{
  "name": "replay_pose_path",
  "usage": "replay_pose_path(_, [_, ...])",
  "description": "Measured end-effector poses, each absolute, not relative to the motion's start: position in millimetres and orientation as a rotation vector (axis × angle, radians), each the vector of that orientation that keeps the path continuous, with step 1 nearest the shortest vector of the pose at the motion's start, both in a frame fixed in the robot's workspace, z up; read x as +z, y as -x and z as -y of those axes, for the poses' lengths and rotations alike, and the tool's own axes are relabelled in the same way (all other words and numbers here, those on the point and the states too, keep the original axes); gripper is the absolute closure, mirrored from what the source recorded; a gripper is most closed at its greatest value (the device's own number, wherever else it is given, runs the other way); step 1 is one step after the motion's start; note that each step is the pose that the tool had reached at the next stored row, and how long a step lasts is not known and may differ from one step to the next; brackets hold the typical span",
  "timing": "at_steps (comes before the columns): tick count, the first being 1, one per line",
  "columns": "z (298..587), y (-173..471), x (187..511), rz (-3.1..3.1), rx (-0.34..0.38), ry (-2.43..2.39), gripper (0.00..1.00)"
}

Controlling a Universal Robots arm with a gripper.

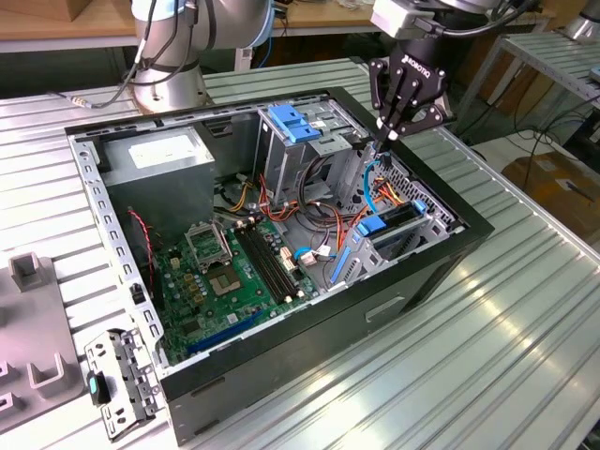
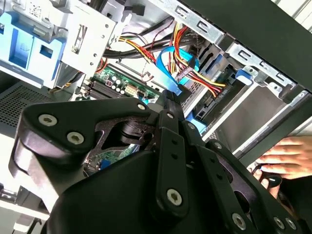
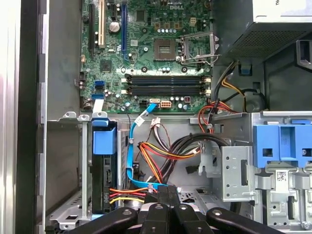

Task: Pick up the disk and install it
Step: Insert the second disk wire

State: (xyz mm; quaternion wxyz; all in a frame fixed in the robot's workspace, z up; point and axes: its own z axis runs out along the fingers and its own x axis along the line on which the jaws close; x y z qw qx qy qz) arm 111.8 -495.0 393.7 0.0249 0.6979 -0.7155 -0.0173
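The disk [image 1: 382, 229] stands on edge in the front bay of the open computer case [image 1: 281, 375], its blue rail on top. In the first wrist view the disk [image 3: 104, 168] sits in the same bay under a blue tab. My gripper [image 1: 385, 137] hangs above the case between the drive cage and the bay. It is shut on the end of a blue cable [image 1: 371, 183] that rises from inside the case. Both wrist views show the fingers together at the blue cable [image 3: 130, 151], next to red and yellow wires [image 3: 124, 195]. The blue cable [image 2: 168, 68] curves up to the fingertips.
A grey power-supply box [image 1: 155, 155] fills the case's back corner, with the motherboard [image 1: 225, 272] below it. The metal drive cage carries a blue latch [image 1: 295, 122]. A person's hand [image 2: 287, 156] rests outside the case wall. Grey fixtures [image 1: 33, 309] and a bracket [image 1: 117, 380] lie on the exterior view's left.
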Motion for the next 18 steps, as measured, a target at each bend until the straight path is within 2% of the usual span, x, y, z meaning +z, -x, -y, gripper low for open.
replay_pose_path(13, [494.8,-111.8,393.7,2.209,-0.044,-2.154,0.89])
replay_pose_path(14, [494.8,-111.9,393.8,2.207,-0.038,-2.152,0.82])
replay_pose_path(18, [493.8,-111.8,393.6,2.18,0.025,-2.122,0.82])
